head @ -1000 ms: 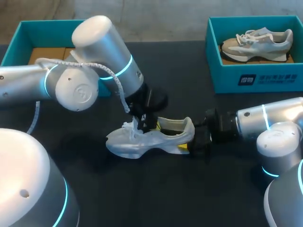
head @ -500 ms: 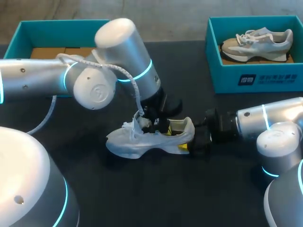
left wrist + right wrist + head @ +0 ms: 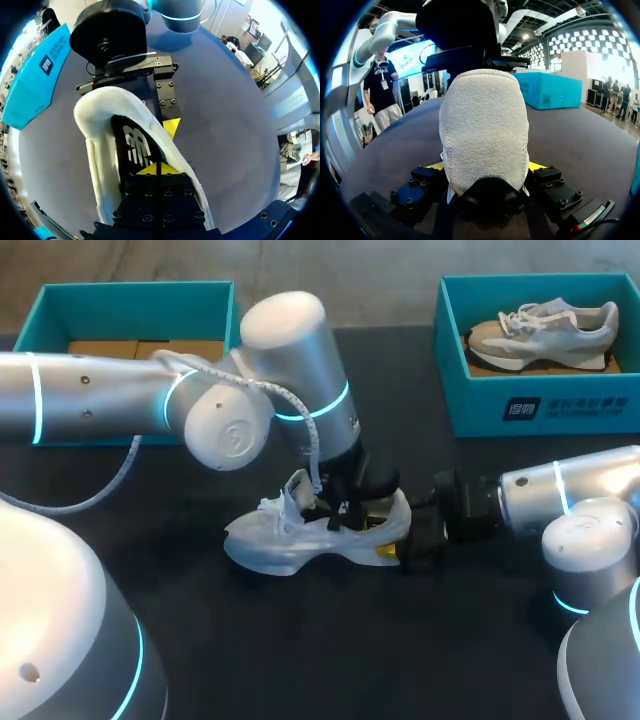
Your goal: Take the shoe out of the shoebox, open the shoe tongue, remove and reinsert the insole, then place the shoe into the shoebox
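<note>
the white shoe (image 3: 290,535) stands on its sole near the middle of the dark table (image 3: 330,650), toe to the left and heel to the right, outside both boxes. the left gripper (image 3: 157,168) reaches down into the shoe's opening. its yellow tips are pressed together on the black insole (image 3: 131,142), and i cannot tell whether they pinch any of it. the right gripper (image 3: 412,540) comes in low from the right and clamps the heel, one finger on each side. at the far left stands an open teal shoebox (image 3: 130,290). at the far right a second shoebox (image 3: 540,405) holds another shoe (image 3: 545,328).
</note>
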`<move>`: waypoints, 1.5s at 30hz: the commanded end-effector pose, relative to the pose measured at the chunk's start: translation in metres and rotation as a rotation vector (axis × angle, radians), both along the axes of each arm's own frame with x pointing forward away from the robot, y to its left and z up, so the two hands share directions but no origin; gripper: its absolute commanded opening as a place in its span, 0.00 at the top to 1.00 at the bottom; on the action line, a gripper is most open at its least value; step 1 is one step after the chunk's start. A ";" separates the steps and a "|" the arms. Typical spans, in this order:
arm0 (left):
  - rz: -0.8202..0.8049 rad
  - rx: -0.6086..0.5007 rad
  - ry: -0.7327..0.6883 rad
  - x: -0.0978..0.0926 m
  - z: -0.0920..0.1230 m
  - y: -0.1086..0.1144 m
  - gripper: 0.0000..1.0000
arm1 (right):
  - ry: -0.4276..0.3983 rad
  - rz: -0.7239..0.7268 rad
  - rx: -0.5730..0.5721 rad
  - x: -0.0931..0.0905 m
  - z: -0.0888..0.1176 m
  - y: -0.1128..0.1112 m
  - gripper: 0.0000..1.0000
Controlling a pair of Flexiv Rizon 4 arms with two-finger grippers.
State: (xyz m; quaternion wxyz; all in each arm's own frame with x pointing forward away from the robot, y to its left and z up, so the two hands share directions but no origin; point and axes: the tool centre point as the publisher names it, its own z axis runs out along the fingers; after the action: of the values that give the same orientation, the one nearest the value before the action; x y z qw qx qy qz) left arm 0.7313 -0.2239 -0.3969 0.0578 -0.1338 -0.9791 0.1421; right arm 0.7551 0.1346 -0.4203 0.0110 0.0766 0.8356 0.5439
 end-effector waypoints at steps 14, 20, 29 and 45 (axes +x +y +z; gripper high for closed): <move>-0.007 0.045 -0.002 -0.006 -0.012 0.002 0.67 | 0.002 -0.001 -0.004 0.002 -0.002 0.001 1.00; -0.019 0.080 -0.030 -0.007 -0.023 0.001 0.65 | 0.002 -0.001 -0.004 0.002 -0.002 0.001 1.00; -0.045 0.126 -0.002 -0.011 -0.041 0.003 0.58 | 0.002 -0.001 -0.004 0.002 -0.002 0.001 1.00; -0.005 0.116 -0.187 -0.004 -0.066 0.008 0.72 | 0.002 -0.001 -0.004 0.002 -0.002 0.001 1.00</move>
State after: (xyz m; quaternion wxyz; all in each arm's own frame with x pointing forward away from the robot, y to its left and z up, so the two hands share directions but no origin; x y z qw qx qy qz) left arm 0.7397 -0.2193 -0.4091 -0.0011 -0.1479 -0.9870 0.0625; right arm 0.7533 0.1348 -0.4217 0.0119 0.0758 0.8358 0.5437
